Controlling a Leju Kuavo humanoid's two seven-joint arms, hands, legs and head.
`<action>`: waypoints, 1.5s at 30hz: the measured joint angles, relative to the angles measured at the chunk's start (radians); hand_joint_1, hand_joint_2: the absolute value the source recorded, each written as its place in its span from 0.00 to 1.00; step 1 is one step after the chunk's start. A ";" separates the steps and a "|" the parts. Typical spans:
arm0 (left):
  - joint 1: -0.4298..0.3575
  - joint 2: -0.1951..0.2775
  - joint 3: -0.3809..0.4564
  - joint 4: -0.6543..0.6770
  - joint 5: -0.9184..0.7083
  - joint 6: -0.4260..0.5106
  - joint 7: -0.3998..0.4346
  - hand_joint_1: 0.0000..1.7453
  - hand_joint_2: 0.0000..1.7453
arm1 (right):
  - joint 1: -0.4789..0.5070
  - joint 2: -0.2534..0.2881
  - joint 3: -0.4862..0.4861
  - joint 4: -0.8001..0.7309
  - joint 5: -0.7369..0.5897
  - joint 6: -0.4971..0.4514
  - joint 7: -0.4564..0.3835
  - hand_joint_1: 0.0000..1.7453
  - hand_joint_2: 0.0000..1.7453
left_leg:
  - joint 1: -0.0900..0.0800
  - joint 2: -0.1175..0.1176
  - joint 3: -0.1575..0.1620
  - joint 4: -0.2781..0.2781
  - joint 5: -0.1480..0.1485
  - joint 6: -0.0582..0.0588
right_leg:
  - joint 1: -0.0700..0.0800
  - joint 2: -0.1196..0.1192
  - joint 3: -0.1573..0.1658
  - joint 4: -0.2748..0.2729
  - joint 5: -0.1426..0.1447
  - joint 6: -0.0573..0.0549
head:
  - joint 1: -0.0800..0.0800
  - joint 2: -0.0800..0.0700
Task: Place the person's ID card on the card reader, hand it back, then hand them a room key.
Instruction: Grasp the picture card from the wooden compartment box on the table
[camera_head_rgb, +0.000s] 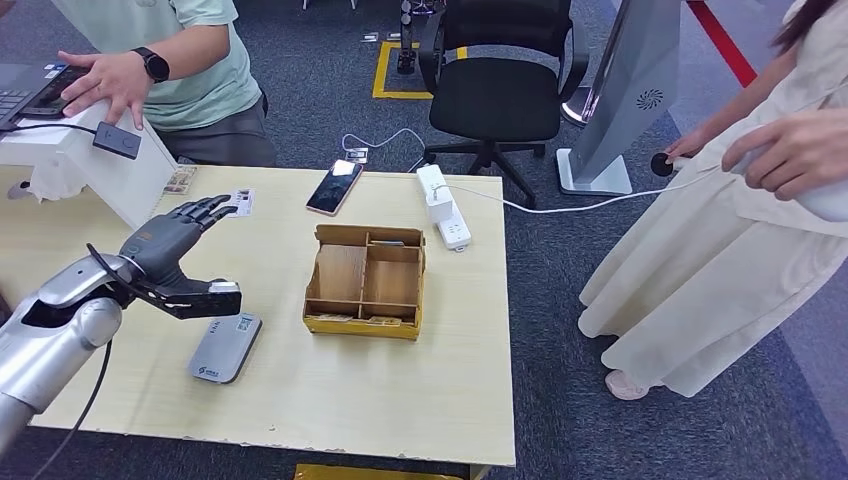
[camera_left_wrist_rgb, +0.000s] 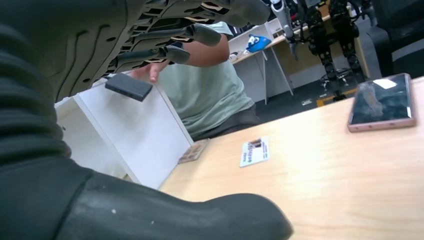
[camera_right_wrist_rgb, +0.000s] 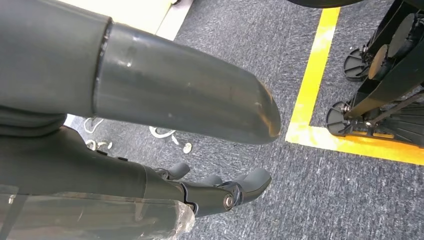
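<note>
The ID card (camera_head_rgb: 238, 203) lies flat on the wooden table (camera_head_rgb: 400, 400) near its far left side. My left hand (camera_head_rgb: 175, 250) hovers over the table with its fingers stretched toward the card, fingertips just short of it, holding nothing. In the left wrist view the ID card (camera_left_wrist_rgb: 254, 151) lies beyond my left hand (camera_left_wrist_rgb: 75, 100). The grey card reader (camera_head_rgb: 225, 347) sits on the table just below and in front of that hand. A wooden compartment box (camera_head_rgb: 365, 280) stands mid-table. My right hand (camera_right_wrist_rgb: 150, 85) hangs over the carpet, empty, its thumb apart from the fingers.
A white stand (camera_head_rgb: 90, 160) borders the table's left, with another small card (camera_head_rgb: 180, 180) beside it. A phone (camera_head_rgb: 334, 186) and a power strip (camera_head_rgb: 442, 205) lie at the far edge. One person sits behind the stand; another in a cream dress (camera_head_rgb: 700, 260) stands at the right.
</note>
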 joint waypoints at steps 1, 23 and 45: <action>0.006 -0.003 0.000 0.000 -0.001 0.002 -0.003 0.00 1.00 | 0.000 0.000 0.000 0.000 0.000 0.000 0.000 0.00 0.00 | 0.000 0.000 0.000 0.000 0.000 0.000 | 0.000 0.000 0.000 0.000 0.000 0.000 | 0.000 0.000; 0.031 0.057 -0.005 -0.075 0.015 -0.126 -0.016 0.00 1.00 | -0.002 0.000 0.010 0.000 0.004 0.003 -0.002 0.00 0.00 | 0.000 0.000 0.000 0.000 0.000 0.000 | 0.000 0.000 0.000 0.000 0.000 0.000 | 0.000 0.000; 0.009 -0.210 -0.068 0.019 -0.107 0.068 -0.020 0.00 1.00 | -0.016 0.003 0.026 0.006 0.013 0.001 0.001 0.00 0.00 | -0.001 -0.001 0.000 0.000 0.000 0.000 | 0.000 -0.001 0.000 0.000 0.000 0.000 | 0.000 0.000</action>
